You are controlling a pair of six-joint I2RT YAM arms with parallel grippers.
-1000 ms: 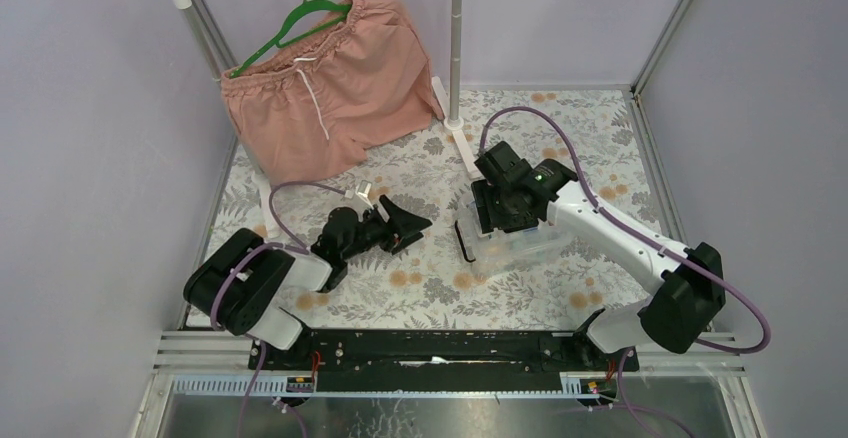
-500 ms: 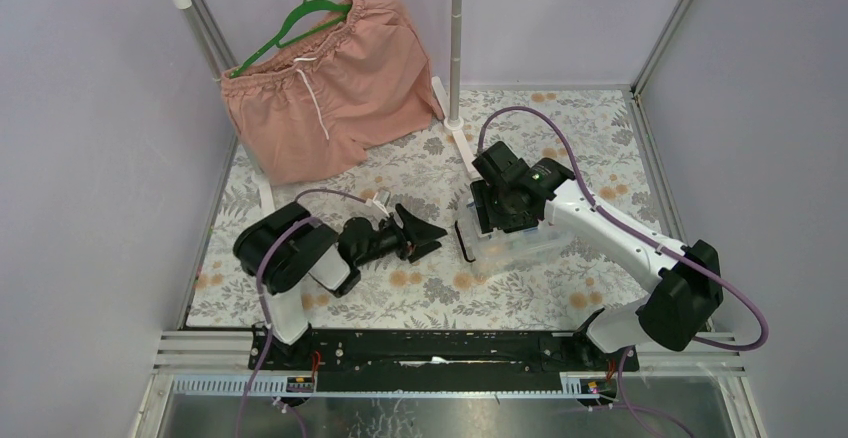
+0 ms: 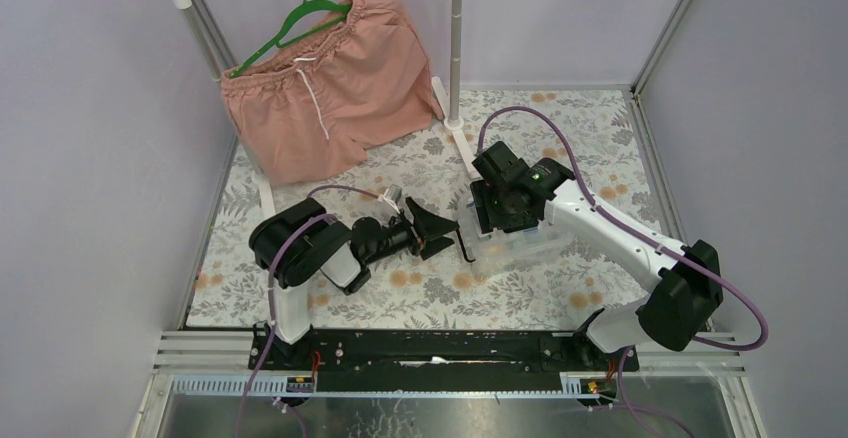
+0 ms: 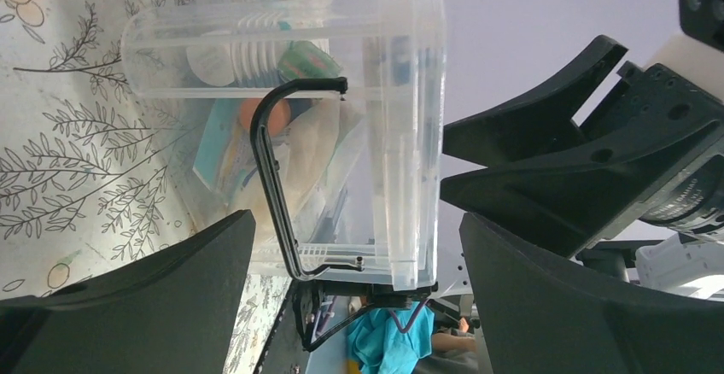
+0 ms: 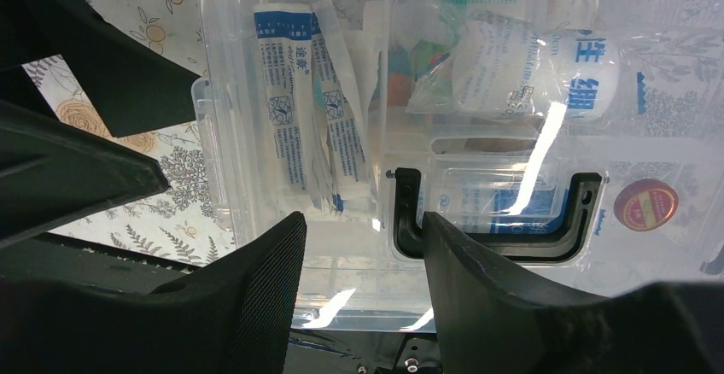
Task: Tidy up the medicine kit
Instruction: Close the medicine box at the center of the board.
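Pink fabric shorts (image 3: 330,98) hang on a green plastic hanger (image 3: 300,18) at the far left, above the floral-print table (image 3: 420,288). My left gripper (image 3: 437,230) lies low, jaws spread wide and empty, facing the black U-shaped handle (image 3: 467,242) of the clear plastic rectangular medicine kit box (image 3: 528,244) at mid-table. White-and-blue sachets (image 5: 299,92) and a white bandage roll (image 5: 512,71) show through its lid. My right gripper (image 5: 360,220) sits over that lid, jaws partly apart, clasping nothing.
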